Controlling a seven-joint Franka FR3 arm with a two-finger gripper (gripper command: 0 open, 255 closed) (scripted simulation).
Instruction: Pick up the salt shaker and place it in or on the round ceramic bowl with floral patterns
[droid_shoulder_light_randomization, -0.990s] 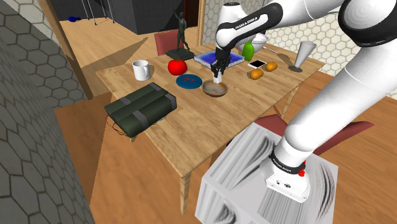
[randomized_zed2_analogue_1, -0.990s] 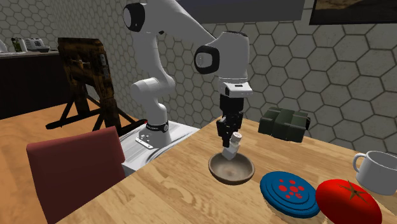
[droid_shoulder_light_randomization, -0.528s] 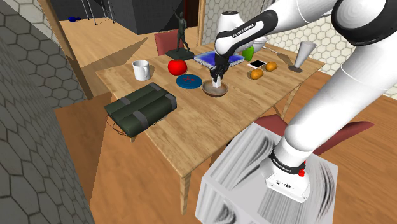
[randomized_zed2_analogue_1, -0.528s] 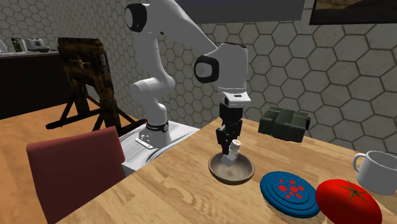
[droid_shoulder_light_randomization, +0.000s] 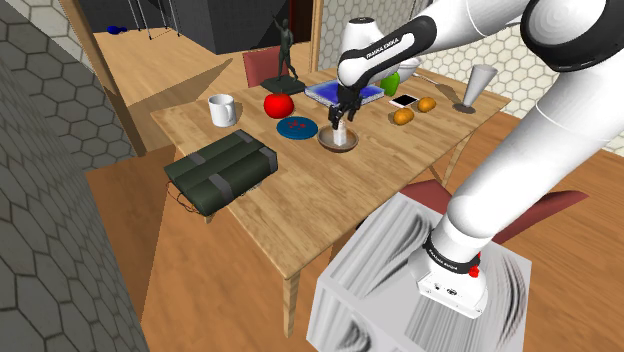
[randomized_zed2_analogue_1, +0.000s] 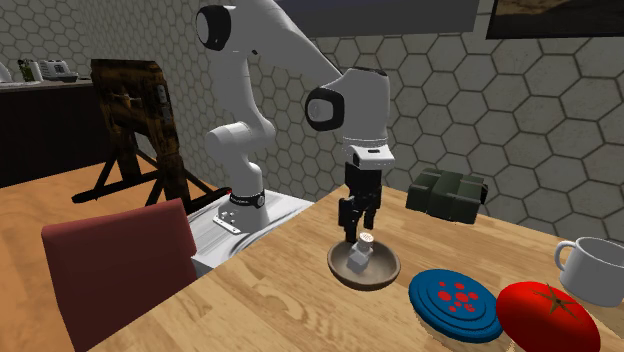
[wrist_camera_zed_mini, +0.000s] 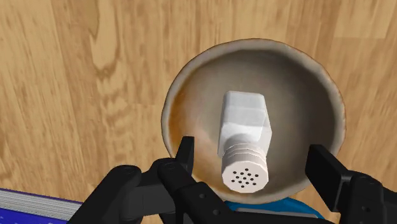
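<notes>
The brown bowl (randomized_zed2_analogue_1: 337, 264) holds the white shaker (randomized_zed2_analogue_1: 360, 256), tilted inside it. The gripper (randomized_zed2_analogue_1: 358, 228) hangs just above, fingers spread and clear of it. Placing looks done to me; next comes only a straight lift away, without nudging the shaker.

On the wooden table (droid_shoulder_light_randomization: 330, 200) a red tomato (droid_shoulder_light_randomization: 278, 104) sits in the shoulder view — white mug (droid_shoulder_light_randomization: 221, 108) at its nine o'clock, dark figurine (droid_shoulder_light_randomization: 286, 50) at twelve, blue red-dotted plate (droid_shoulder_light_randomization: 297, 127) at five, dark green strapped case (droid_shoulder_light_randomization: 220, 170) at seven — grey goblet (droid_shoulder_light_randomization: 477, 85) far off at three.
</notes>
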